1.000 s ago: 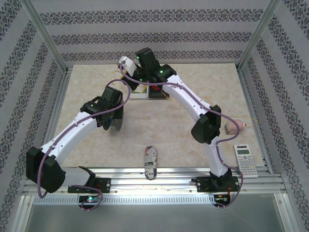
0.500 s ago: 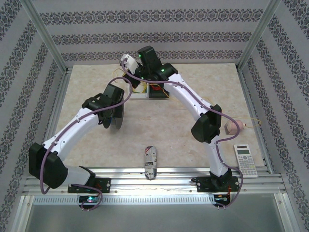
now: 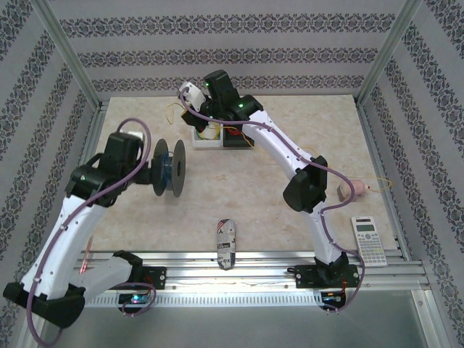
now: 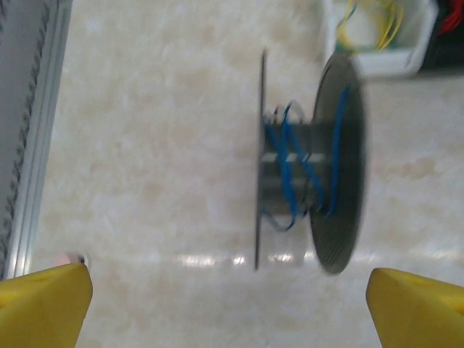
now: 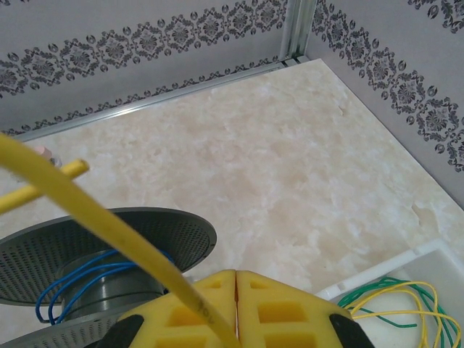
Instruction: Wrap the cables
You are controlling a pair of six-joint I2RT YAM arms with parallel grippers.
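From where I stand, the table (image 3: 254,196) shows a job barely started. The left arm (image 3: 76,214) reaches in from 8 o'clock, and the left gripper (image 4: 228,301) has its claw spread wide. Its yellow fingertips (image 4: 43,304) sit far apart, gripping nothing. The right arm (image 3: 283,148) stretches from 5 o'clock up toward 12 o'clock. There the right gripper (image 5: 236,290) has its pads pressed together, pinching a yellow cable (image 5: 109,226). The grey spool (image 3: 168,168) stands on edge at about 9 o'clock of the tabletop, just clear of the left claw. It carries a few loose turns of blue wire (image 4: 286,163) on its hub. I can make out no yellow wound there, so I'd judge the wrapping itself has not yet begun. The pinched cable slants up to 10 o'clock across the spool's flange in the right wrist view. At 12 o'clock sits the white bin (image 3: 197,139), with more yellow and green strands (image 5: 395,304) lying loose inside. By my reckoning, nearly all the winding is still left to do.
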